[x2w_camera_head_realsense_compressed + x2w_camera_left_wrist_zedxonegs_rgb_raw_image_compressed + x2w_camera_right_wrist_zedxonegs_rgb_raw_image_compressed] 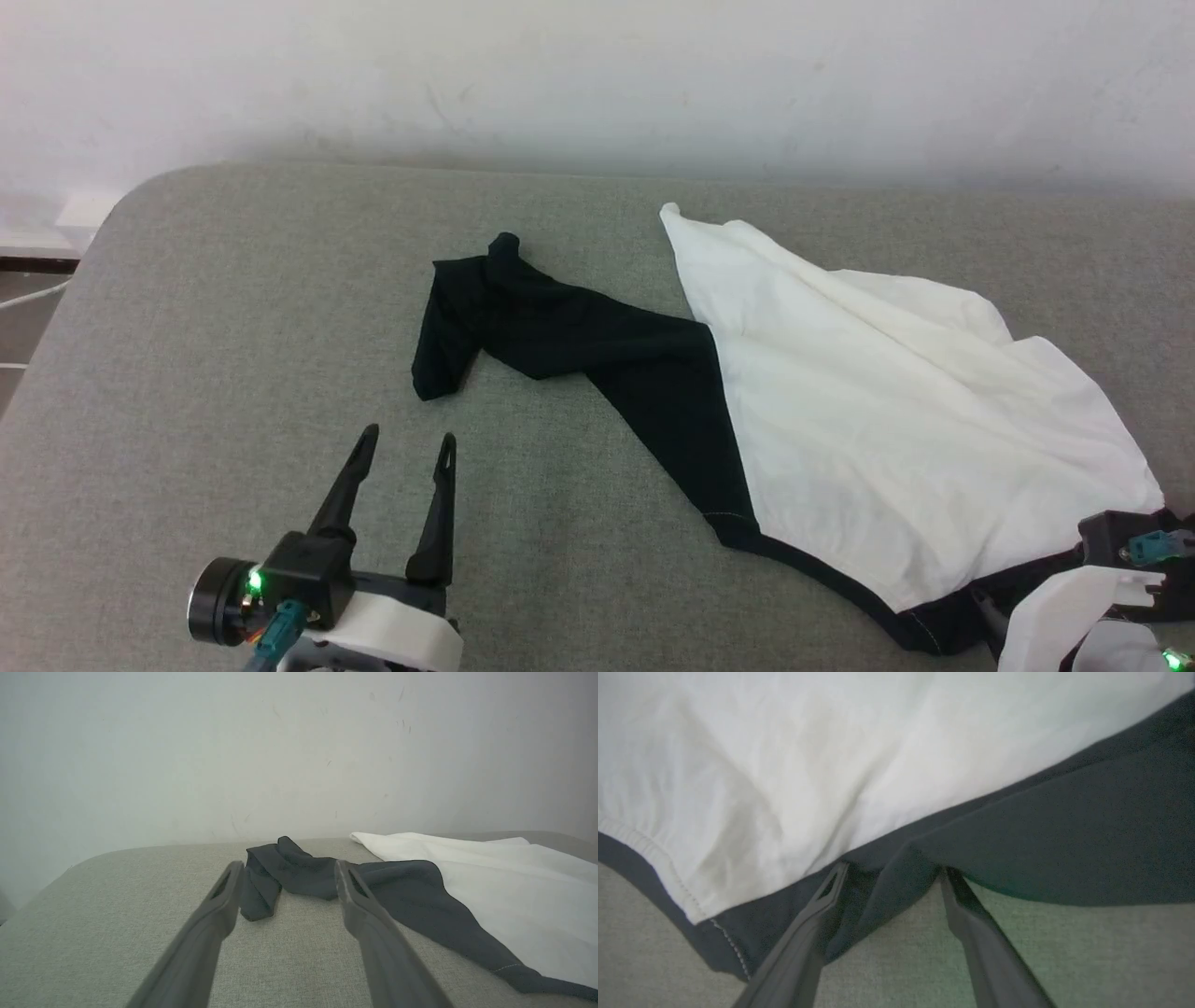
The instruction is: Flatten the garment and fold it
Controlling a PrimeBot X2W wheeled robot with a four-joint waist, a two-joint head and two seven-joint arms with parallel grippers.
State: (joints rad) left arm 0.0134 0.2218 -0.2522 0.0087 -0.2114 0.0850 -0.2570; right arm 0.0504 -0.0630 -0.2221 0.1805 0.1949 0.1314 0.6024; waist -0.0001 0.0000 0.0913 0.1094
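garment (887, 420) lying rumpled on grey surface (233, 327) | left gripper (411, 437) fingers standing apart, pointing at black sleeve (560, 327) | right gripper (894, 868) fingers standing apart, straddling black fold (887, 891)

The left half of the grey padded top (215, 308) is bare, giving open room from its rounded far-left corner across to the black sleeve (551, 327). The left gripper (410, 434) stands spread over this bare stretch, with a clear strip between its tips and the sleeve's folded end. The shirt (887, 401), rumpled and ridged, blocks most of the right half down to the near right edge. The wall (597, 75) closes the far side, with a bare band before it. The right gripper (895, 868), spread, has its tips against bunched black fabric.
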